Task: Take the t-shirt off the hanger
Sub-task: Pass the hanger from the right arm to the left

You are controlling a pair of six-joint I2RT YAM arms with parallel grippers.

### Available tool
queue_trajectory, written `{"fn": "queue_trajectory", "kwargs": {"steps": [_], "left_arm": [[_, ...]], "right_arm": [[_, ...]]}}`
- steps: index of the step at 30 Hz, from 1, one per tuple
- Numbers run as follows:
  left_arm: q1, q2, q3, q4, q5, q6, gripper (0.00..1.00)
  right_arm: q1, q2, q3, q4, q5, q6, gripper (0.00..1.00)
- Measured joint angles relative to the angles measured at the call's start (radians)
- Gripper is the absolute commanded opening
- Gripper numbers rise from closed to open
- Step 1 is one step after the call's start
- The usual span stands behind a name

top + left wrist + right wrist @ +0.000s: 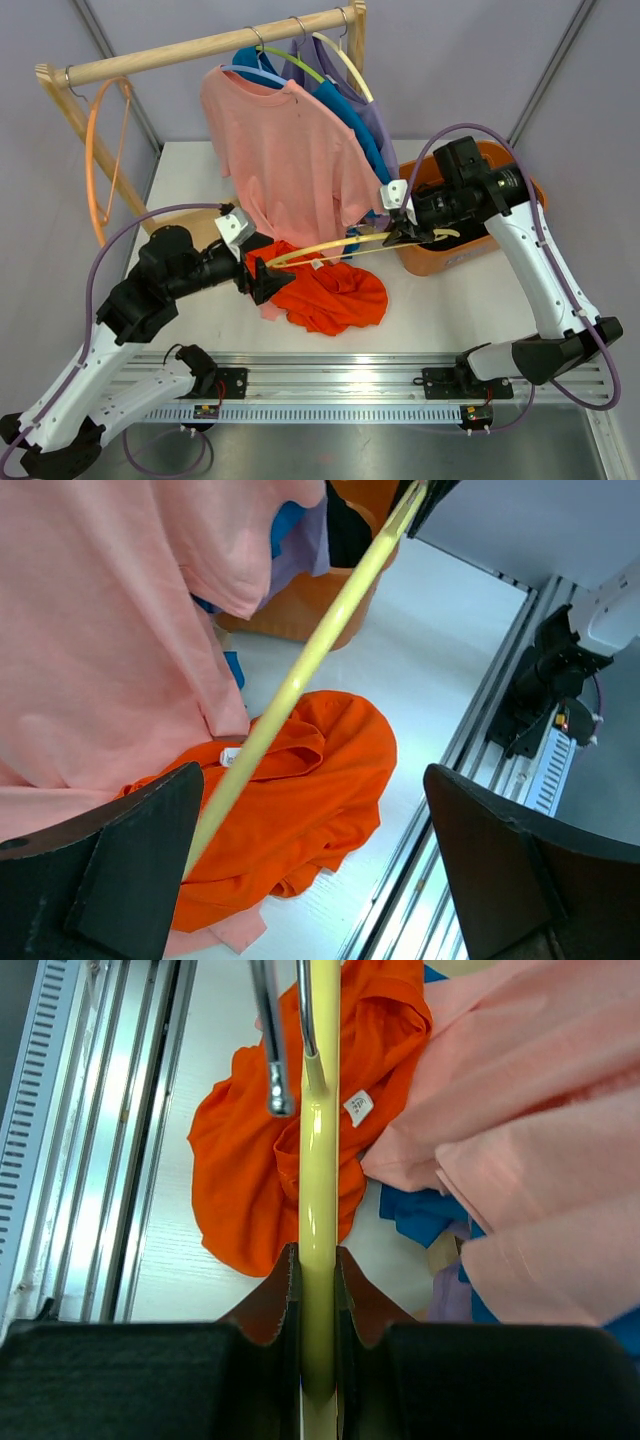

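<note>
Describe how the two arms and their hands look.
Both the left arm and right arm have white shell links with black joints. A thin purple cable loops along each. The left hand and right hand each carry a white camera block and black fingers.

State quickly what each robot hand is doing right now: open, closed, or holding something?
Left hand: open, holding nothing.
Right hand: closed on the yellow hanger.
</note>
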Motion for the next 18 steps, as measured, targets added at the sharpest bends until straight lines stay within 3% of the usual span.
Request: {"fn": "queue_trajectory", "kwargs": {"steps": [9, 18], "left_arm": [[0.000, 0.062, -0.020, -0.017, 0.230, 0.064, 0.95], [0.000, 0.024, -0.118, -0.033, 0.320, 0.059, 0.91]], "right_arm": [[0.082, -0.053, -0.063, -0.002, -0.003, -0.178, 0.00], [0.084, -0.129, -0.152, -0.002, -0.021, -0.316, 0.00]]}}
